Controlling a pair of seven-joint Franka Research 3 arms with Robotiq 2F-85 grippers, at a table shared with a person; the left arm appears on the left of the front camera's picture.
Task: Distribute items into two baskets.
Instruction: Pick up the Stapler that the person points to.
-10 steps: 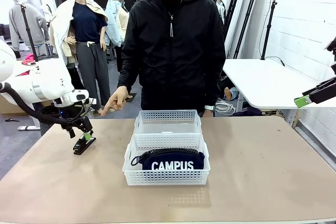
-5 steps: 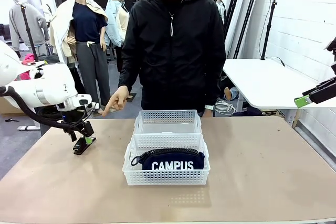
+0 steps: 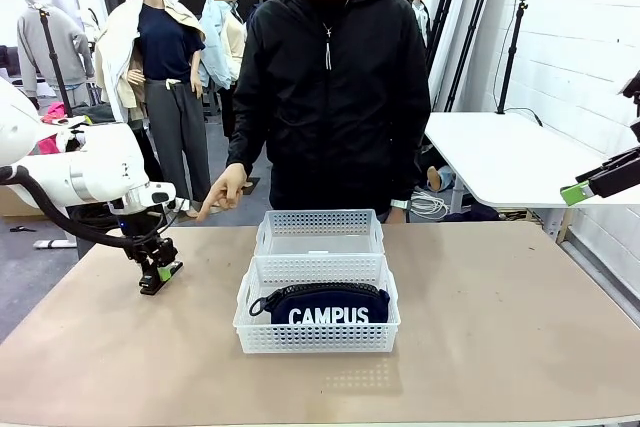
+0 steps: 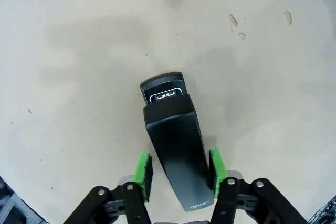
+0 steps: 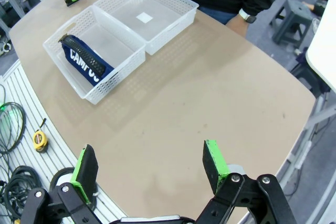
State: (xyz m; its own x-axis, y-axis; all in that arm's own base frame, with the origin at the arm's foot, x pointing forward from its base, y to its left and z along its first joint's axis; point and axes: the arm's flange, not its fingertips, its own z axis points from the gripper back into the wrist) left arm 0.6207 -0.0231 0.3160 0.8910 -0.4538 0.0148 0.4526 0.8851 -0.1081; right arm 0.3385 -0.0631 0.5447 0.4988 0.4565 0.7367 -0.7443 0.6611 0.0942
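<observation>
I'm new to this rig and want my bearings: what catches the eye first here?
The navy blue soft zip pouch with white CAMPUS lettering stands out, lying in the nearer white lattice plastic basket; the matching farther basket sits empty right behind it. At the left of the tan tabletop, the left gripper straddles a small black handheld stapler, a green pad on either side.

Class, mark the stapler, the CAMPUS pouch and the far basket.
black stapler (image 4: pixel 176 145), left wrist view, top arm
navy CAMPUS pouch (image 3: pixel 330 315), front view, lettering
far white basket (image 3: pixel 320 219), front view, far wall
</observation>
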